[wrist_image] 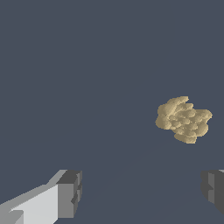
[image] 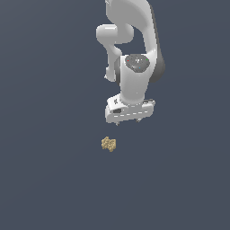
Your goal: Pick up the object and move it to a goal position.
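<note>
The tool (image: 127,121) hangs off the white arm (image: 134,49), pointing down, w/ its two short fingertips (image: 138,120) just poking out under the pale hand block. In the wrist view the fingers (wrist_image: 70,192) sit far apart, one at each side of the frame, w/ a wide stretch of bare surface between them, so it's spread wide and has hold of nothing; nothing touches either pad. The object (image: 108,143) is a small lumpy tan-gold thing, knobbly all over, much smaller than the tool. In the exterior view it sits a bit below the tool and slightly toward the exterior view's left, clearly apart from it. Wrist view shows the object (wrist_image: 183,119) ahead of the fingertips, nearer the dark finger at the frame edge than the pale one, not between them. Whether it's resting on the surface or how high the tool is above it, I can't tell, as there's no shadow or edge to go by. The surface (image: 49,179) is flat, plain dark slate-blue, no texture, no visible edges, and it fills both views, so can't say if it's a table or floor. No walls or other room detail visible.
</note>
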Robot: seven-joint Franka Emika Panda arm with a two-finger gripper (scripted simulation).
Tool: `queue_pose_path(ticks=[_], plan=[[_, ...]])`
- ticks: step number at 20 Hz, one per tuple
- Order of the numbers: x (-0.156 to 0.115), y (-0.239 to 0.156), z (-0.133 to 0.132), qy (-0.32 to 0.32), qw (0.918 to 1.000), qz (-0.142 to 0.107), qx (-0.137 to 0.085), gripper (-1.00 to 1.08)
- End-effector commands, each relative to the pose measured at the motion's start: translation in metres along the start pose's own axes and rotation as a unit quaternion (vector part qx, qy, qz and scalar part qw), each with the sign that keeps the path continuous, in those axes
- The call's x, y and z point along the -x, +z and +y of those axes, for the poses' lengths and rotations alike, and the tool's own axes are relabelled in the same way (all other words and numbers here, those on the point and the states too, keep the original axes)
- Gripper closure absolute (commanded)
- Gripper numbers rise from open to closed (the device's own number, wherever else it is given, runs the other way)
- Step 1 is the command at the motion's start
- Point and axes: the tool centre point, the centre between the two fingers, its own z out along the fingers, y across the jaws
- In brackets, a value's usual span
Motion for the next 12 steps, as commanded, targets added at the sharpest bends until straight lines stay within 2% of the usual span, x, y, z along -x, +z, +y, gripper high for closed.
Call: queue_pose_path(ticks=[1, 7, 12], plan=[[-0.001, 0.002, 0.003, -0.015, 0.9999, 0.0, 0.0, -0.92], [-0.006, 0.008, 0.013, -0.066, 0.9978, -0.001, 0.001, -0.92], [-0.011, 0.016, 0.024, -0.124, 0.9923, -0.001, 0.002, -0.92]])
